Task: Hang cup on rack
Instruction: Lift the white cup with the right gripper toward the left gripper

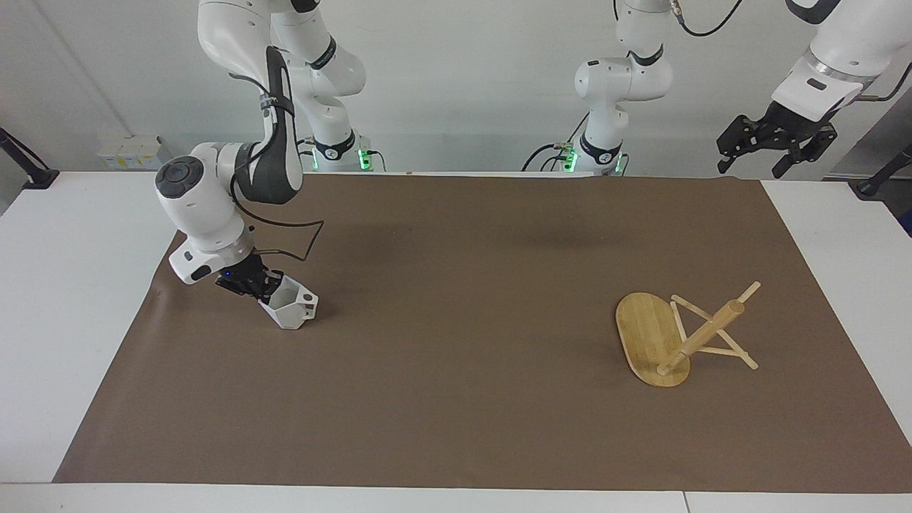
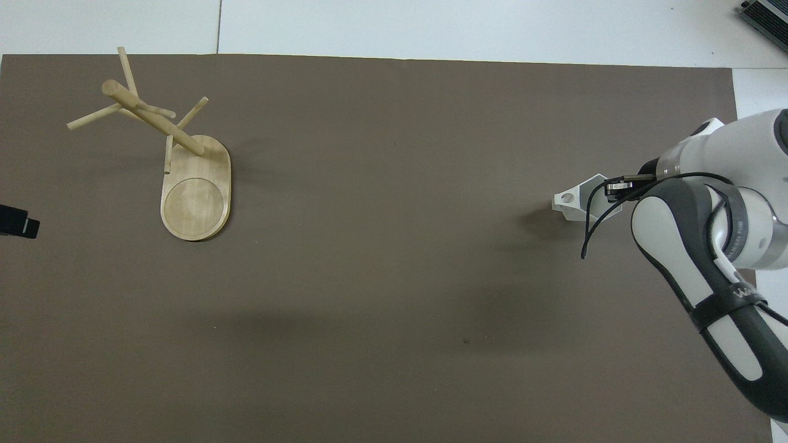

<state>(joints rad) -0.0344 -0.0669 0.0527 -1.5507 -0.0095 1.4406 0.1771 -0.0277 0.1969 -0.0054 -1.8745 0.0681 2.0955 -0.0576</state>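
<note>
While a brown paper mat (image 1: 463, 342) covers the white table (image 1: 64, 299), the light bamboo mug rack (image 1: 652, 338) stands near the left arm's end. The right gripper (image 1: 267, 286), clamped on the rim, holds the small faceted white cup (image 1: 291, 308) tilted near the right arm's end. The left gripper (image 1: 776, 151) waits raised, fingers wide.

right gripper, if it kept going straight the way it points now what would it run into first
The right gripper is shut on the cup and slants down toward the brown mat. Going on, the cup would probably press into the mat almost at once; the rack stands well off that line.
</note>
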